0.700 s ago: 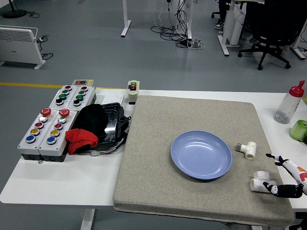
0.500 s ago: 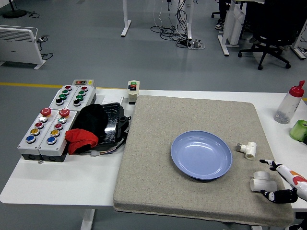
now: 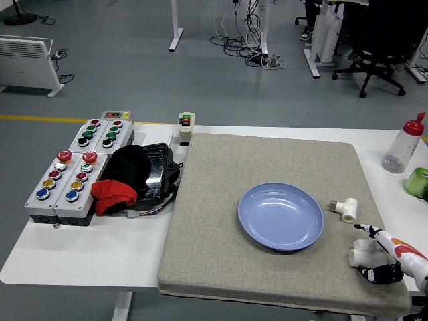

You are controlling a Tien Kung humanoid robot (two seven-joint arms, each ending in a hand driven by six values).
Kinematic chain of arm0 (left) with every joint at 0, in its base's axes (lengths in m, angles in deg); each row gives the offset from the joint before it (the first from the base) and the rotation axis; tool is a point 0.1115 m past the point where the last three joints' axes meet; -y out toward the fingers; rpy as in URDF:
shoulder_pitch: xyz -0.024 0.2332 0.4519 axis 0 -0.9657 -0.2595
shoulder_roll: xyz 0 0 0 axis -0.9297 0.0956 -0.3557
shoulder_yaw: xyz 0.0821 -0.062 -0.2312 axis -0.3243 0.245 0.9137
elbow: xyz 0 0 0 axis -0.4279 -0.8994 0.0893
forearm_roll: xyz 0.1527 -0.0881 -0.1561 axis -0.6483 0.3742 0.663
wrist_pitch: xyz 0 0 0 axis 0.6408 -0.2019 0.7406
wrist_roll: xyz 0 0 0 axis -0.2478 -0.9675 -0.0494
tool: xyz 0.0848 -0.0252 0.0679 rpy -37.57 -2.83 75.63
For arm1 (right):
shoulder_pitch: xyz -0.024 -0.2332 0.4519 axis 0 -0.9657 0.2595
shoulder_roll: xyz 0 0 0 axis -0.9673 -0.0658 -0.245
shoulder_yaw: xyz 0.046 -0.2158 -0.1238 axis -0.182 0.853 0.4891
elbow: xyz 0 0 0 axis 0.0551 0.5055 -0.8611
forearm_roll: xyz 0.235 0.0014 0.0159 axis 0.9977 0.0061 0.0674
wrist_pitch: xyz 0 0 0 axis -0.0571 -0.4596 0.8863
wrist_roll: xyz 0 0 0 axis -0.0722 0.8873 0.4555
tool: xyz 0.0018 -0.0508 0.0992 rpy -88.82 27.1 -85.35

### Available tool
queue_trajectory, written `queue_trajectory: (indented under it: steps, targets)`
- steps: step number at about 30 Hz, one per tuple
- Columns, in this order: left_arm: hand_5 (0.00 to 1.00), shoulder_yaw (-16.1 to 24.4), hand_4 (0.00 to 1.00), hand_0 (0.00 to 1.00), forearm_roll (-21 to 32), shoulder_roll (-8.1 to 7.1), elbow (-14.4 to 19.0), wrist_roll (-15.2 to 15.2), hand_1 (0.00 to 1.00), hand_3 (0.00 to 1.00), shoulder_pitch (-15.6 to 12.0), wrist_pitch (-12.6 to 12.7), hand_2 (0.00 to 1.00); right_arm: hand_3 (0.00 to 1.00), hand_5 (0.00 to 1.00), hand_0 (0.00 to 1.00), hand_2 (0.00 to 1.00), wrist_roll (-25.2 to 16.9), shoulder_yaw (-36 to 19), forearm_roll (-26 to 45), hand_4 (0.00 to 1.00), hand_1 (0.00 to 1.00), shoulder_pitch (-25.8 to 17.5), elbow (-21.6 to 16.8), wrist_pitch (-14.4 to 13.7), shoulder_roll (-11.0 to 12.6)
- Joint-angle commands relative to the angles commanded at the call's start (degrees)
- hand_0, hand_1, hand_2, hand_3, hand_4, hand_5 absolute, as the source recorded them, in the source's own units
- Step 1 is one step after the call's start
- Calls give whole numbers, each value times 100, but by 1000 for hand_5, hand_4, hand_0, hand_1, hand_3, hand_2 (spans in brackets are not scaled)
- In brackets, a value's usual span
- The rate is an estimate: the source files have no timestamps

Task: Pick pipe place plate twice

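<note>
Right of the blue plate (image 3: 281,216), near the mat's (image 3: 221,200) front edge, our right hand (image 3: 382,257) brackets the nearer pipe fitting (image 3: 363,253), fingers apart around it, not yet clamped. We should close squarely before lifting. The second fitting (image 3: 344,208) waits beyond it, beside the plate's far-right rim.

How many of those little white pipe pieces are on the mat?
2. One pipe fitting lies right of the blue plate; the other pipe fitting sits nearer the front edge, between the right robot hand's fingers.

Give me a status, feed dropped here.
Right hand open around near pipe fitting. Second fitting untouched. Blue plate empty, path clear.
</note>
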Motion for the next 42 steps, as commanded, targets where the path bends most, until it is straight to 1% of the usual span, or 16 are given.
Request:
queue_trajectory:
  steps: [5, 6, 11, 12, 17, 18, 23, 24, 27, 29, 30, 33, 35, 36, 41, 42]
  targets:
    - [998, 0, 254, 693, 2, -1, 2, 1, 671, 616, 2, 1, 683, 826, 174, 777, 813, 38, -3, -14, 653, 769, 22, 82, 21, -1]
    - [998, 0, 254, 693, 2, -1, 2, 1, 671, 616, 2, 1, 683, 751, 68, 610, 668, 41, -2, -14, 526, 635, 23, 85, 17, -1]
    - [998, 0, 254, 693, -4, 0, 2, -3, 671, 616, -3, 1, 683, 751, 68, 610, 668, -3, 38, 54, 526, 635, 10, 90, -197, -16]
    - [998, 0, 254, 693, -5, 1, 1, -5, 671, 616, -4, 1, 684, 677, 76, 472, 597, -26, 52, 91, 480, 522, 2, 80, -237, -22]
    - [998, 0, 254, 693, -1, 6, -2, -8, 671, 616, -4, 2, 684, 677, 76, 472, 597, -32, 77, 144, 480, 522, -12, 48, -269, -25]
    - [998, 0, 254, 692, -5, 6, -3, -12, 672, 616, -4, 2, 683, 655, 68, 433, 581, -45, 79, 166, 437, 498, -19, 11, -297, -26]
    - [998, 0, 254, 692, -7, 7, -5, -21, 672, 616, -16, 5, 683, 655, 68, 433, 581, -149, 116, 210, 437, 498, 65, -124, -490, -90]
    - [998, 0, 253, 693, -7, 6, -5, -22, 671, 616, -17, 5, 683, 635, 68, 431, 581, -161, 121, 209, 420, 509, 87, -132, -519, -106]
    - [998, 29, 253, 693, -29, 12, -11, -33, 671, 616, -32, 19, 683, 635, 68, 431, 581, -318, 220, 48, 420, 509, 342, -98, -863, -284]
    - [998, 47, 253, 693, -44, 14, -12, -39, 671, 616, -36, 27, 683, 635, 68, 431, 581, -386, 331, 4, 420, 509, 515, -61, -966, -368]
    - [998, 52, 253, 693, -52, 12, -12, -43, 671, 617, -38, 29, 683, 632, 62, 450, 588, -387, 405, -13, 415, 533, 596, -34, -976, -409]
    - [998, 61, 253, 693, -57, 10, -13, -47, 671, 617, -42, 34, 683, 632, 62, 450, 588, -343, 640, -64, 415, 533, 830, 48, -959, -500]
    - [998, 69, 253, 693, -69, 8, -14, -51, 671, 617, -44, 40, 683, 632, 62, 450, 588, -294, 849, -85, 415, 533, 1005, 139, -895, -576]
    - [998, 71, 253, 693, -72, 6, -13, -52, 671, 616, -44, 42, 683, 634, 59, 498, 605, -257, 949, -107, 414, 568, 1089, 202, -845, -622]
    - [998, 68, 253, 693, -67, 0, -11, -45, 671, 616, -39, 48, 683, 634, 59, 498, 605, -149, 1273, -185, 414, 568, 1339, 473, -661, -751]
    - [998, 66, 253, 692, -65, 0, -10, -44, 671, 617, -39, 48, 683, 776, 74, 733, 761, -134, 1298, -193, 465, 734, 1359, 500, -642, -759]
